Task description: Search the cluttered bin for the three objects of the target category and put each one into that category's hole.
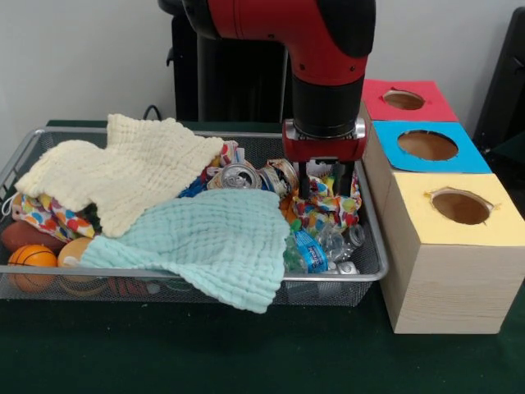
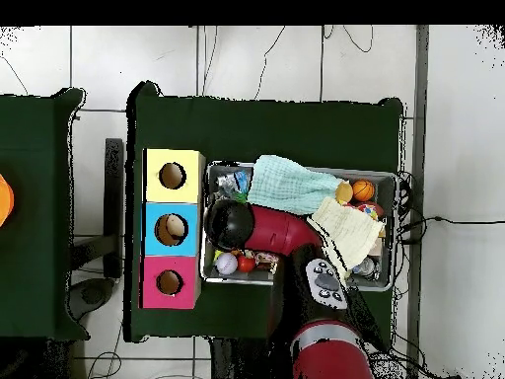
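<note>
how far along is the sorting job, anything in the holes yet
Probably early. In the overhead view the blue box's hole shows something pale inside, perhaps one item dropped; the yellow hole and red hole look dark. Right now the pincer is down in the wire bin over the patterned cloth, holding nothing visible. Cans, bottles and balls remain in the bin.

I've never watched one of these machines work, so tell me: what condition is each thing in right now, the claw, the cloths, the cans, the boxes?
gripper: lowered into the bin, fingers apart, holding nothing.
yellow cloth: spread flat over the clutter.
mint cloth: spread out, one corner draped over the bin's front rim.
can: lying on its side.
plastic bottle: crumpled, lying down.
basketball: half buried.
three holes: uncovered.
</note>
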Controlling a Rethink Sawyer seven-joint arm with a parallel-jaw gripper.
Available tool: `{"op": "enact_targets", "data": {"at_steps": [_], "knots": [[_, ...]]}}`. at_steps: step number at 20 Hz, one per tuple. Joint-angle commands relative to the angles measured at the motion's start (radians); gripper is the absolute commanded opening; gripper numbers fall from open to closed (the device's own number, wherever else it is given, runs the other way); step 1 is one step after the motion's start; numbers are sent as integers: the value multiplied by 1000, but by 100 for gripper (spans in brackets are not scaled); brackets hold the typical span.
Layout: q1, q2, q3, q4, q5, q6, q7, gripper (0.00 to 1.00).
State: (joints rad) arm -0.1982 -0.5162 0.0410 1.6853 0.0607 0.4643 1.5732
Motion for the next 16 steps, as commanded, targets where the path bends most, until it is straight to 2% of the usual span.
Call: {"op": "enact_targets", "data": {"at_steps": [1,7,16], "knots": [[-13,79,41,54,-37,-78,129,100],[-2,103,55,47,-27,-93,132,100],[6,69,45,73,-16,-103,154,100]]}}
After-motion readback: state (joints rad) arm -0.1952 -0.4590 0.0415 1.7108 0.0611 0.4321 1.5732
